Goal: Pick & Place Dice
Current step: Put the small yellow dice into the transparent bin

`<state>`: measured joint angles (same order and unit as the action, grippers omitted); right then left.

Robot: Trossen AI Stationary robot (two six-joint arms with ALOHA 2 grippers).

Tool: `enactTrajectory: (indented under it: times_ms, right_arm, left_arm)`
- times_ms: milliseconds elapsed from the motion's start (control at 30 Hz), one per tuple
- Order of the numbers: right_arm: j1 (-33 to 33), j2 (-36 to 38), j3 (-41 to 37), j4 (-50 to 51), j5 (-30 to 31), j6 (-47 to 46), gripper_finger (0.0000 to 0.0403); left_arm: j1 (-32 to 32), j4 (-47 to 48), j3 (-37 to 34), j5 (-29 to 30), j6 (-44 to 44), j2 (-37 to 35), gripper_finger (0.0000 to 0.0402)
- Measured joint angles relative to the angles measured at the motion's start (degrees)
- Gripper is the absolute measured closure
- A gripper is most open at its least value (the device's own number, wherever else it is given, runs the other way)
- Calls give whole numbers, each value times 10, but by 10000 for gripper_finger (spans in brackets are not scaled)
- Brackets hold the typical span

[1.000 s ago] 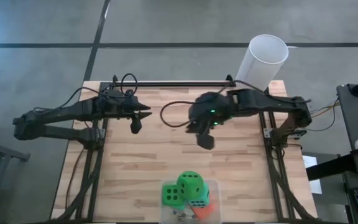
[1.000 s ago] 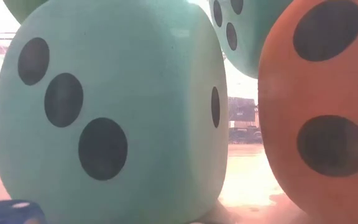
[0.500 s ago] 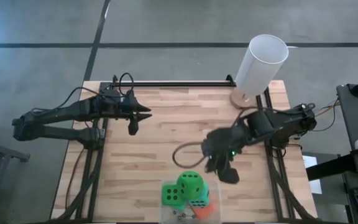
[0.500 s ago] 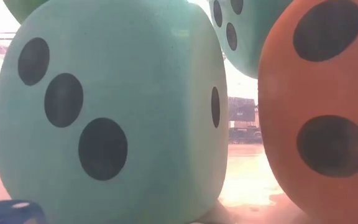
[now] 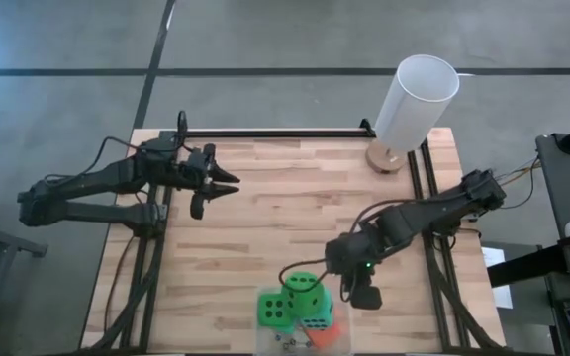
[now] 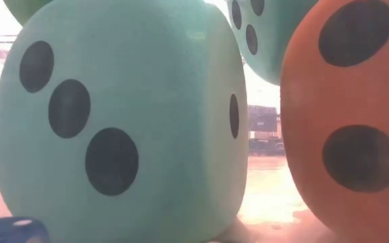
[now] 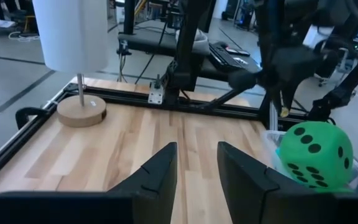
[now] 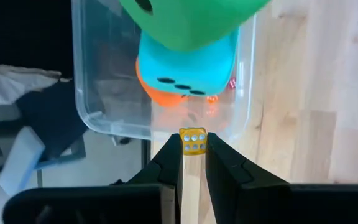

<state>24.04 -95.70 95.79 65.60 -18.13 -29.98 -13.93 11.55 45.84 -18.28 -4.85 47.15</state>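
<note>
The right gripper (image 8: 193,163), stretched low with a small yellow die (image 8: 192,141) pinched in its fingertips, points at the clear tub (image 8: 104,118) just ahead, while the left gripper (image 5: 228,184) waits slightly parted.

Wooden slatted tabletop (image 5: 265,208) w/ black rail frame (image 5: 265,133) running along far edge. White cylindrical lamp (image 5: 416,99) standing on round wooden base (image 5: 386,158) at far right corner. Clear plastic bin (image 8: 98,93) sitting at near edge. Grey concrete floor (image 5: 67,59) showing around; dark equipment (image 5: 567,188) standing to the right.
</note>
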Motion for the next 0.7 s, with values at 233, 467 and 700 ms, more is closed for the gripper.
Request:
enactTrajectory:
  times_ms: [233,467,700]
  right_arm:
    - [1,0,-46,-37,-15,4,364]
    - [1,0,-64,-66,-14,13,347]
    - [1,0,-86,-106,-14,15,339]
  left_arm:
    - [0,-1,0,0,-10,-5,283]
    - [0,-1,0,0,-12,-5,283]
    - [0,-1,0,0,-12,-5,283]
